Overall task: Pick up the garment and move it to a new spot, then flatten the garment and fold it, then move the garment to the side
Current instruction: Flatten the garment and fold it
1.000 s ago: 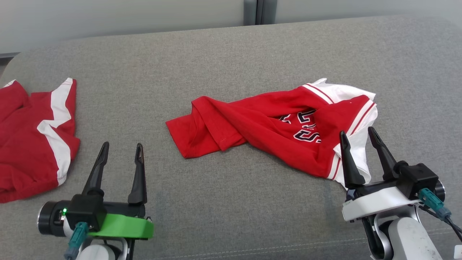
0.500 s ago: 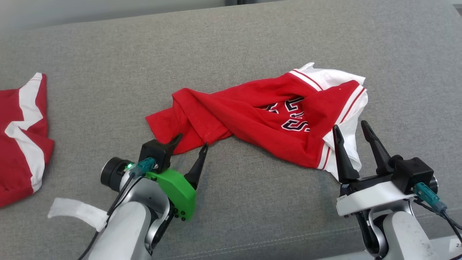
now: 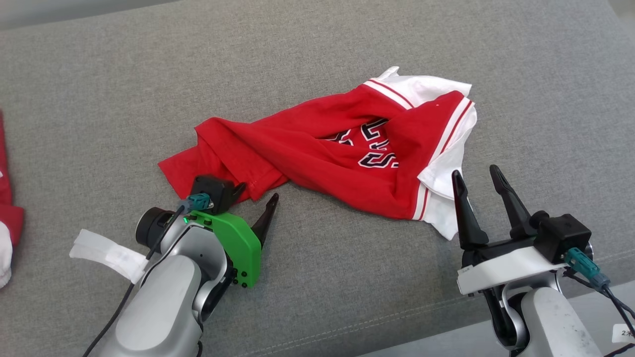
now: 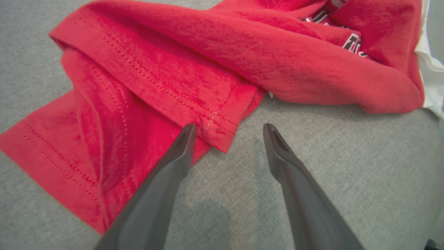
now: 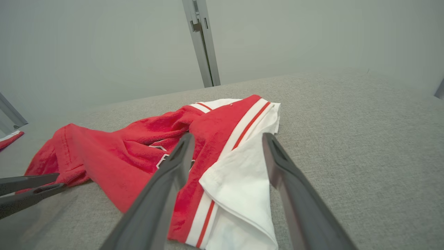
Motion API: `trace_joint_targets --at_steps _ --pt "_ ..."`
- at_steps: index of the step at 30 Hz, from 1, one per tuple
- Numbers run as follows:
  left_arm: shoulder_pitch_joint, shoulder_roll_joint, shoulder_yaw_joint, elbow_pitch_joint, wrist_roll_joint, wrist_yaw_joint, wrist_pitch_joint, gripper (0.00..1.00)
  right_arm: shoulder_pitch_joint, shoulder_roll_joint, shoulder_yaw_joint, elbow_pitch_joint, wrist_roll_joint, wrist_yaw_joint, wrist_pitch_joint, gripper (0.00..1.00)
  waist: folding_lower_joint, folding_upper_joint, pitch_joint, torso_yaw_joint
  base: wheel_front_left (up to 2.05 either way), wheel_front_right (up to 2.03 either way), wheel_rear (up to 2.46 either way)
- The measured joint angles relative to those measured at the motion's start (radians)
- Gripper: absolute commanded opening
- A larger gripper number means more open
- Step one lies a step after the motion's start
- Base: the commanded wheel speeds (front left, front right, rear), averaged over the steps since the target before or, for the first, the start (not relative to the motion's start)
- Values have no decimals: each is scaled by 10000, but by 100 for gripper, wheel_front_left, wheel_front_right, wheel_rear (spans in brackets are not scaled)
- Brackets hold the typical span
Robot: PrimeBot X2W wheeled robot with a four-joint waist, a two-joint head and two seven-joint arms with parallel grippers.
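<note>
The task looks barely begun. The red and white jersey (image 3: 317, 148) lies in a twisted, rumpled heap in the middle of the grey fabric surface (image 3: 347, 44), neither flat nor folded, with part of its dark lettering showing between the folds. Nothing shows that it has been lifted or carried to a new spot, so the pick-up, the flattening, the folding and the final move aside all appear to be left.

The left claw (image 3: 259, 192) is spread at the jersey's near hem corner. In the left wrist view one finger (image 4: 173, 163) lies over the red cloth and the other over bare grey fabric, with the corner between them, not pinched. I judge it is lining up the first grasp. The right claw (image 3: 475, 171) is also spread and holds nothing, just beside the white sleeve (image 5: 236, 180) at the other end.

Counted: one jersey in the middle, one other red and white garment (image 3: 7, 213) at the far left edge, two claws.
</note>
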Motion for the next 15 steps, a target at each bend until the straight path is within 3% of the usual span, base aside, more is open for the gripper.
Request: trace_joint_targets --at_steps 2,3,4,5,6,7,15 --pt "-35 2 10 128 -96 0 -150 95 0 -2 -29 25 10 0 -10 100 0 0 39 -61 0 0 0" --pt "-71 6 6 201 -96 0 -190 80 -1 -2 -40 21 15 0 -10 100 0 0 46 -75 0 0 0" --pt "-99 4 -31 349 -171 0 -265 46 -3 -2 -61 2 35 0 -12 100 0 0 25 -75 0 0 0" --pt "-104 10 -56 391 -165 0 -330 30 -7 -2 -61 -10 36 0 -12 100 0 0 10 -73 0 0 0" --pt "-122 10 -69 447 -169 0 -403 5 -8 0 -58 -21 36 0 -12 100 0 0 -4 -69 0 0 0" --pt "-144 10 -88 493 -174 0 -453 0 -9 0 -54 -35 36 0 -12 100 0 0 -20 -64 0 0 0" --pt "-354 79 -182 587 -54 50 -970 0 -10 0 -46 -90 21 0 -12 100 0 0 -78 -65 0 0 0"
